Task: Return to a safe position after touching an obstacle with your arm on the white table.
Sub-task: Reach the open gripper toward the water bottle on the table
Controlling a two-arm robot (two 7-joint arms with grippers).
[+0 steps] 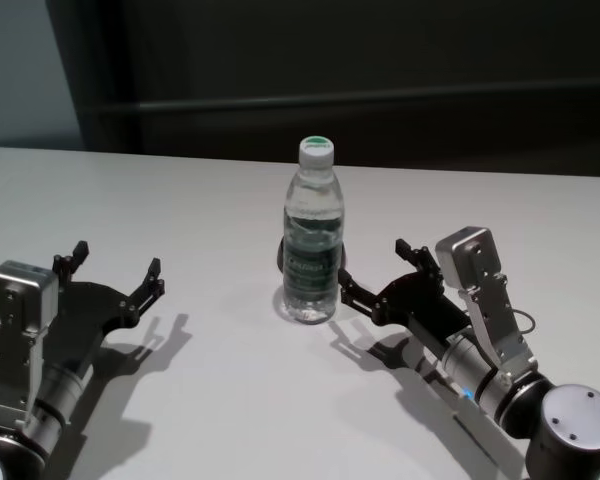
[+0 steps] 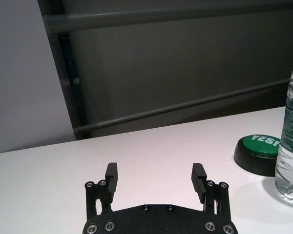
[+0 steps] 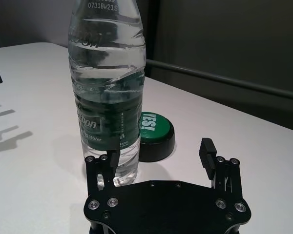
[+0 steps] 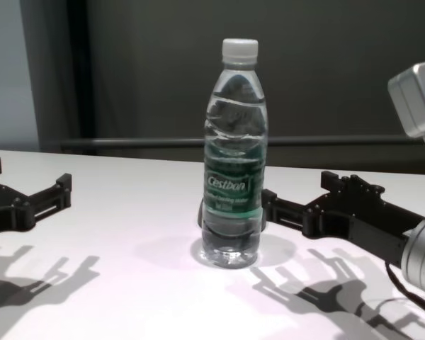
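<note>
Chest view, bottle: the clear water bottle (image 4: 233, 180) stands upright on the white table (image 4: 127, 234), about mid-table, with a white screw cap and water inside.
Label writing: the green band reads "Cestbon" in white; smaller print under it is too fine to read.
Right wrist view, neck print: a stamped code near the top of the bottle (image 3: 107, 87) ends in "0731BW21S"; the cap is cut off by the frame edge.
Button: a black-based green button (image 3: 155, 135) sits on the table just behind the bottle, partly hidden by it; its top reads "YES!", seen sideways here.
Left wrist view, button: the same button (image 2: 257, 153) shows beside the bottle (image 2: 292, 131), its writing cut to "YES" by the bottle's side.
Right gripper: the right gripper (image 1: 375, 268) lies low over the table just right of the bottle, jaws spread wide with nothing between them; one fingertip (image 3: 111, 163) is beside the lower part of the bottle's label, and contact cannot be told.
Left gripper: the left gripper (image 1: 115, 265) rests well left of the bottle, jaws spread wide and holding nothing.
Table: plain, smooth and white, carrying sharp shadows of both grippers.
Room: beyond the bottle, a dark wall with a horizontal rail (image 2: 185, 105); a paler grey panel (image 2: 24, 73) stands at the far left.
</note>
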